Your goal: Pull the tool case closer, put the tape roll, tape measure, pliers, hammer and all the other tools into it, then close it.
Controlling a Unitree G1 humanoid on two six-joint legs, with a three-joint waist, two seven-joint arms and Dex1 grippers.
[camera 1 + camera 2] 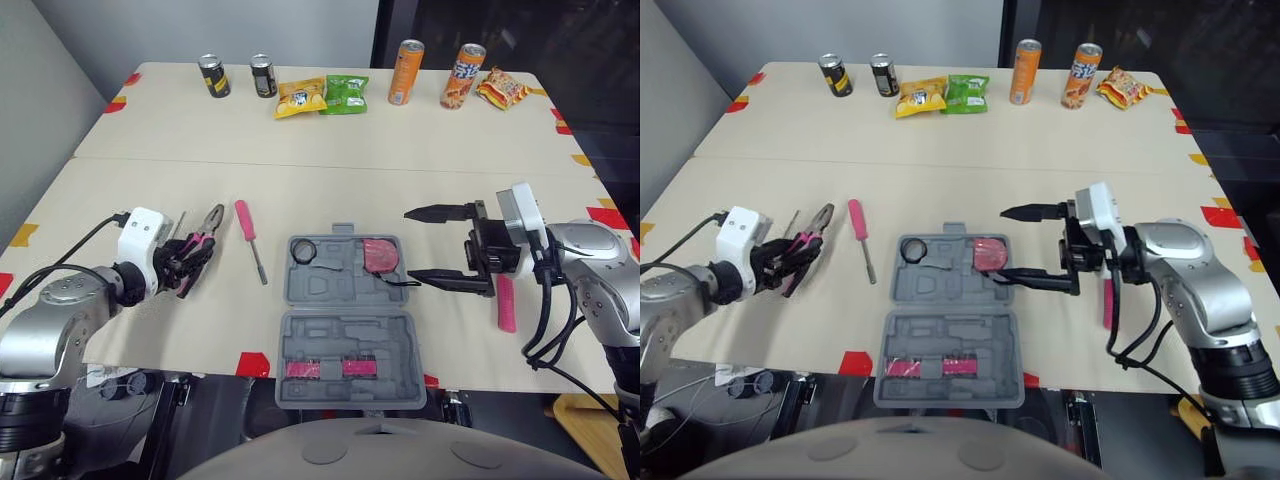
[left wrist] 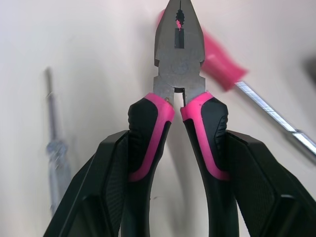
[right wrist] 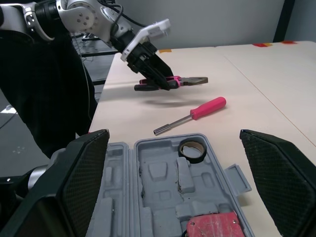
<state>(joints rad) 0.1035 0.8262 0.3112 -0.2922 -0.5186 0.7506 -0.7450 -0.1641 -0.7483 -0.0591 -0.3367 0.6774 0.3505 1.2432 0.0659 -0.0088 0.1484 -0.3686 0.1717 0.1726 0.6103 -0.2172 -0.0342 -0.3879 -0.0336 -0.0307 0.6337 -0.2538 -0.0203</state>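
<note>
Centrally, at the near edge of the smooth beige table [image 1: 420, 130], the tool case [image 1: 345, 335] lies open. It is a grey moulded plastic shell in two hinged halves with shaped recesses. In its far half sit one black ring of tape, the tape roll [image 1: 304, 250], on the left and one squarish pink tape measure [image 1: 380, 254] on the right. Two small pink pieces [image 1: 322, 369] lie in the near half.

The left gripper [image 1: 188, 256] is left of the case. Its textured black fingers [image 2: 106, 187] are clamped on the pink-and-black rubber handles of the one pair of pliers [image 2: 178, 59], whose grey steel nose points away from it. The pliers are raised off the table. Just right of them lies one screwdriver [image 1: 247, 235] with a pink handle and a metal shaft, and a thin grey metal rod [image 2: 54, 148] lies on their other side.

The right gripper [image 1: 412, 244] hangs just beside the case's right edge with its fingers spread wide and holding nothing. A pink handle [image 1: 506, 303] lies under that arm.

Along the far edge stand four cans, two dark [image 1: 213, 75] and two orange [image 1: 405, 72], and three crinkled snack bags [image 1: 300, 97].
</note>
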